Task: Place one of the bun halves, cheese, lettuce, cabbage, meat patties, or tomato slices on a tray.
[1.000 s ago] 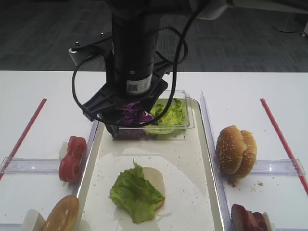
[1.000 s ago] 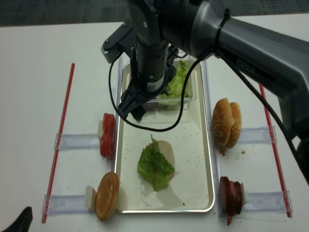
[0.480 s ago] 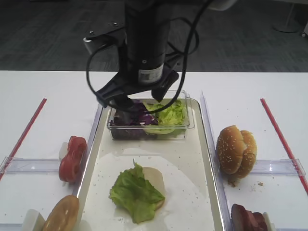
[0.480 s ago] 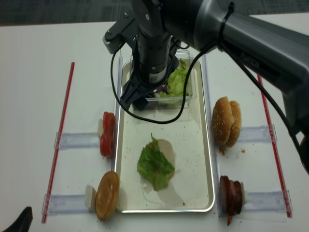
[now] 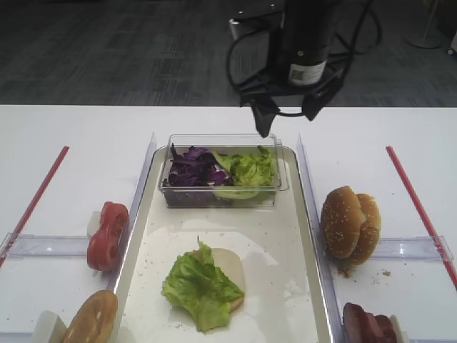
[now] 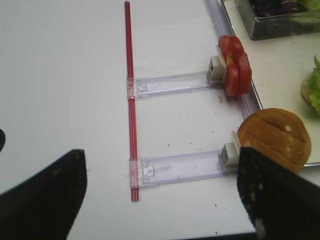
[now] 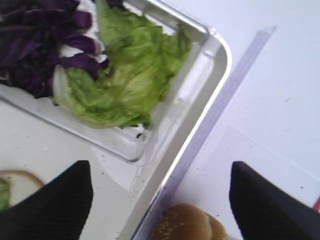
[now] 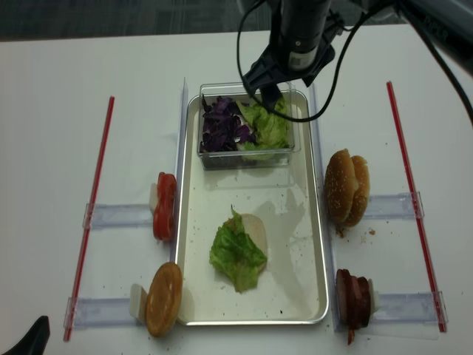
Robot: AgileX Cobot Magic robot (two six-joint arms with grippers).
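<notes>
A green lettuce leaf (image 5: pixel 202 286) lies on a pale bun half (image 5: pixel 233 268) in the middle of the cream tray (image 5: pixel 285 236). At the tray's far end a clear tub holds purple cabbage (image 5: pixel 191 168) and more lettuce (image 7: pixel 127 75). My right gripper (image 5: pixel 288 118) hangs open and empty above the tub's far right corner, over the tray rim (image 7: pixel 200 125). Tomato slices (image 6: pixel 234 65) and a golden bun half (image 6: pixel 274 137) stand left of the tray. Sesame buns (image 5: pixel 350 223) and meat patties (image 8: pixel 355 296) stand to its right. My left gripper (image 6: pixel 160 200) is open and empty over bare table. No cheese shows.
Red strips (image 5: pixel 36 196) (image 5: pixel 418 204) run down both sides of the white table. Clear plastic rails (image 6: pixel 175 85) (image 5: pixel 414 248) hold the ingredients beside the tray. Upright clear walls (image 7: pixel 220 115) flank the tray's long sides.
My right gripper has lifted out of the tub's cabbage side and swung back and right to above the tub's far right corner, carrying nothing. The food has not moved.
</notes>
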